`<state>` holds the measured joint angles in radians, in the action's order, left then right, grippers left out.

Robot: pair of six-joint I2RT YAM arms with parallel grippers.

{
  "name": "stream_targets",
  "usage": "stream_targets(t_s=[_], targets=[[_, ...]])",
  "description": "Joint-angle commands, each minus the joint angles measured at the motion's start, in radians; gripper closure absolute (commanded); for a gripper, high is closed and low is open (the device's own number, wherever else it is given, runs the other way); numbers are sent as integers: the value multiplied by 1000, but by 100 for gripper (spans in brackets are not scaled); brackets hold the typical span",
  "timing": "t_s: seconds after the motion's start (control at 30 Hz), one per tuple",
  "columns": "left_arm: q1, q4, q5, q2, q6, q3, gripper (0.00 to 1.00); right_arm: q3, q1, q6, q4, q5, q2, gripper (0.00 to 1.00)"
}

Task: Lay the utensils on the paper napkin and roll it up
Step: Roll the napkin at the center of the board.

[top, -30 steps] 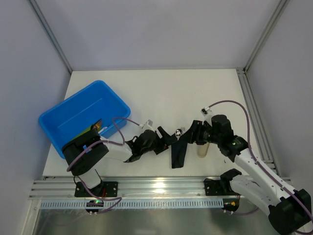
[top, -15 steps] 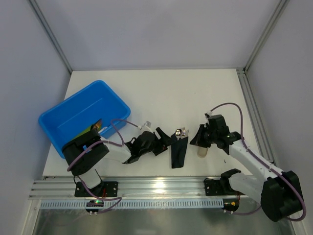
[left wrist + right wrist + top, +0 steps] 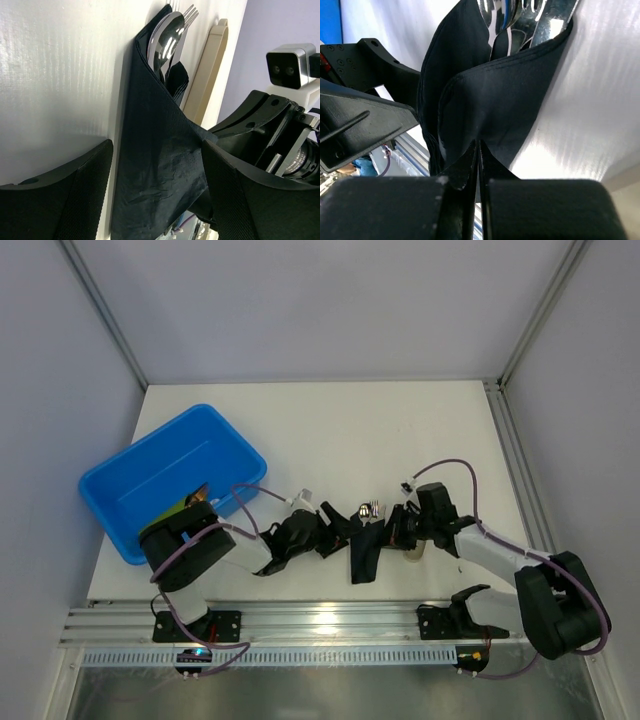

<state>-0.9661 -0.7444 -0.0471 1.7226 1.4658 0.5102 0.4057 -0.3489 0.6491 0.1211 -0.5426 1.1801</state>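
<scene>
The paper napkin (image 3: 365, 555), long axis 12 to 6 o'clock, has its 3 o'clock flap pinched by the right gripper (image 3: 398, 530), the left gripper (image 3: 338, 530) spread at 9 o'clock.

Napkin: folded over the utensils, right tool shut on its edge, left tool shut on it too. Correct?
One error: the left tool is open, not shut. The left wrist view shows its fingers spread to either side of the napkin. The rest stands: the napkin is folded over the utensils, and the right tool is shut on its edge.
</scene>
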Motion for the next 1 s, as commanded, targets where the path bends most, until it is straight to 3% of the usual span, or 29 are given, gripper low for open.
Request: stream_targets(t_s=[0.0,0.53,0.97], targets=[[6,-101,26,35,27,-6,28,-7,-13,14,-107,-31,33,96],[-5,-119,7,3,11,-19,33,-1,-108,67,-285,-17,187,96],[-45,-138,-13,6,22,13,34,-7,-136,67,-322,50,250,96]])
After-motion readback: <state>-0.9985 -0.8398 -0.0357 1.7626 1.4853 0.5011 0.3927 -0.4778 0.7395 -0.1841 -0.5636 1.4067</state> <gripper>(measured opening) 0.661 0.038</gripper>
